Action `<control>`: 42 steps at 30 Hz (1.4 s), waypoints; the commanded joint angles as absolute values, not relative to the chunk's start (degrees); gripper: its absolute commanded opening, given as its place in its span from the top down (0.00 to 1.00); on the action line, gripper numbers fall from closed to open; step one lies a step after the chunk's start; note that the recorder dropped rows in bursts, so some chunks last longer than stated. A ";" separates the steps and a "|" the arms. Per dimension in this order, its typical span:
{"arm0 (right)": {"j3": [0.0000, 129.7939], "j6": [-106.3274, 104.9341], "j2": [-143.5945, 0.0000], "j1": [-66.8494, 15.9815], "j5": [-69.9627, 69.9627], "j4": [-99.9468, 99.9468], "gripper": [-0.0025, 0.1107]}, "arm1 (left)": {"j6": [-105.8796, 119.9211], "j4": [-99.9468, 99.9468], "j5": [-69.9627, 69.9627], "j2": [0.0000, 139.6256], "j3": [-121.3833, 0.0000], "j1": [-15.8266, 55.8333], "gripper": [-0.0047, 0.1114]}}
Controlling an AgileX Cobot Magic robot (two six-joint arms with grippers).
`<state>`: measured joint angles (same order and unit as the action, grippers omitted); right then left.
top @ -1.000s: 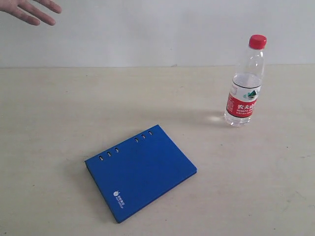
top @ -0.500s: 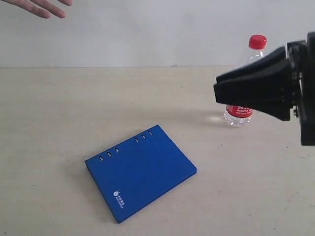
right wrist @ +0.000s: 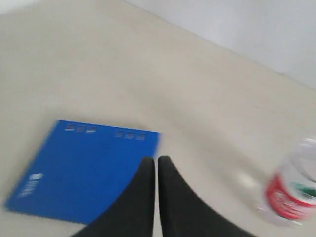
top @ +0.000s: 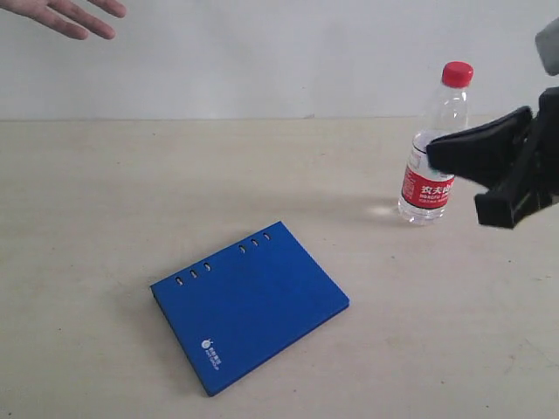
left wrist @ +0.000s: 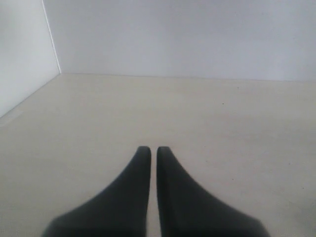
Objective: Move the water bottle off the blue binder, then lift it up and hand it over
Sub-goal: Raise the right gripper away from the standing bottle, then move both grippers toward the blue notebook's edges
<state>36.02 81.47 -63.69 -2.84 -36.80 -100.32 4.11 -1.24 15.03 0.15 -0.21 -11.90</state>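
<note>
- Exterior view: the right gripper [top: 435, 155] was absent a second ago, then swung in across the water bottle [top: 428, 190]. It has now drawn back toward its own side, and its tips only overlap the bottle's shoulder. Its jaws look pressed together and hold nothing.
- The bottle stands upright on the table [top: 105, 218] just past those tips. The blue binder [top: 249, 305] lies flat, well apart from the gripper. I'd say the bottle is already off the binder and the lift is not yet begun.
- A person's hand [top: 65, 16] waits far across from the gripper.
- Left wrist view: the left gripper [left wrist: 153, 149] is closed to a slit over bare table.
- Right wrist view: it's blurred. The closed tips [right wrist: 157, 159] point between binder [right wrist: 84, 173] and bottle [right wrist: 289, 197], so I must spread them first.
</note>
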 commanded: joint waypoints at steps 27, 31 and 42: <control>35.95 85.38 -61.84 -2.81 -9.38 -99.77 0.98 | 4.30 -4.04 11.91 0.00 0.00 -11.48 0.92; 35.95 85.53 -61.84 -2.81 -9.47 -99.77 0.98 | 0.99 -14.68 4.71 0.00 0.00 -11.48 0.92; 35.95 85.51 -61.84 -2.81 -9.47 -99.66 0.98 | -4.01 -31.63 5.90 0.00 0.00 -11.48 0.92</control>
